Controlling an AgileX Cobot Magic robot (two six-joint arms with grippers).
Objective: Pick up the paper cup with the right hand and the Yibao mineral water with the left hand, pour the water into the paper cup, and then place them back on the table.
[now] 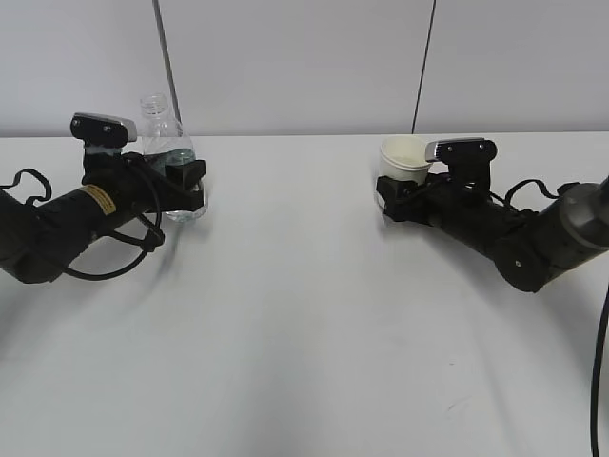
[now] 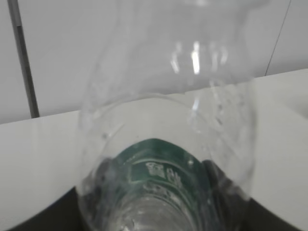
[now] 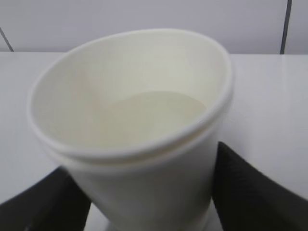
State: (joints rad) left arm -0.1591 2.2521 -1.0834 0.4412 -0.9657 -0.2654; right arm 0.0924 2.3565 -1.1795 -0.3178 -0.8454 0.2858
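The Yibao mineral water (image 1: 167, 143) is a clear, uncapped bottle with a dark green label, standing upright at the far left of the table (image 1: 304, 314). My left gripper (image 1: 184, 187) is shut on its lower body. In the left wrist view the bottle (image 2: 163, 120) fills the frame, with dark fingers (image 2: 224, 185) on both sides of the label. The cream-white paper cup (image 1: 403, 160) is at the far right, held by my right gripper (image 1: 392, 202). In the right wrist view the cup (image 3: 130, 139) sits between black fingers (image 3: 250, 192). I cannot tell whether either object touches the table.
A white wall with two dark vertical seams (image 1: 166, 57) runs close behind both objects. Black cables (image 1: 105, 267) loop beside the left arm. A cable (image 1: 599, 362) hangs at the right edge.
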